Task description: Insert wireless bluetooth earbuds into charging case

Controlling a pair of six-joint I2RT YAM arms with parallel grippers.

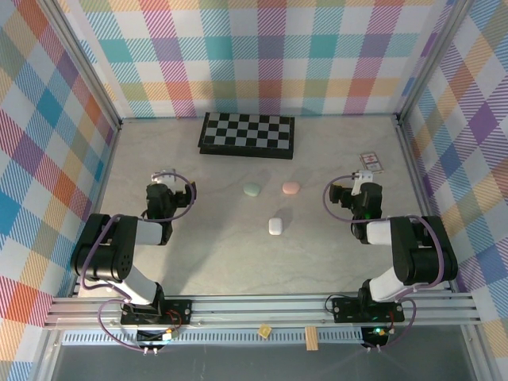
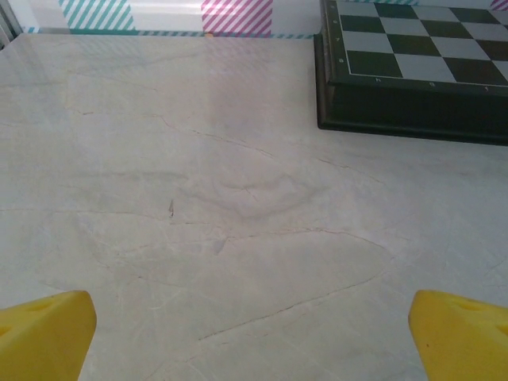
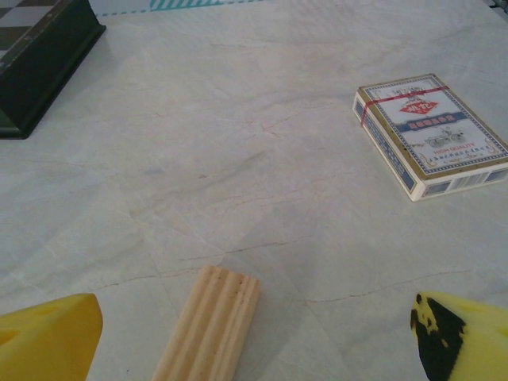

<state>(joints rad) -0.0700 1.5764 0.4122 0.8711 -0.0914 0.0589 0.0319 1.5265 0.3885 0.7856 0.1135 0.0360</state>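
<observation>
Marble table point(image 1: 238, 262), white case point(image 1: 275, 225) between left claw point(image 1: 163, 176) and right claw point(image 1: 363, 176), both spread.

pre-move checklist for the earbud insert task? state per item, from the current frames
1. Left end effector open, nothing held: ok.
2. Right end effector open: ok. The wooden block lies on the table between its fingers, not gripped.
3. Cases found: ok. The mint case, pink case and white case lie apart, mid-table between the arms.
4. Case lids open: cannot tell from above.
5. Earbuds located: cannot tell, too small to make out.
6. Card deck and chessboard apart from the cases: ok.
</observation>
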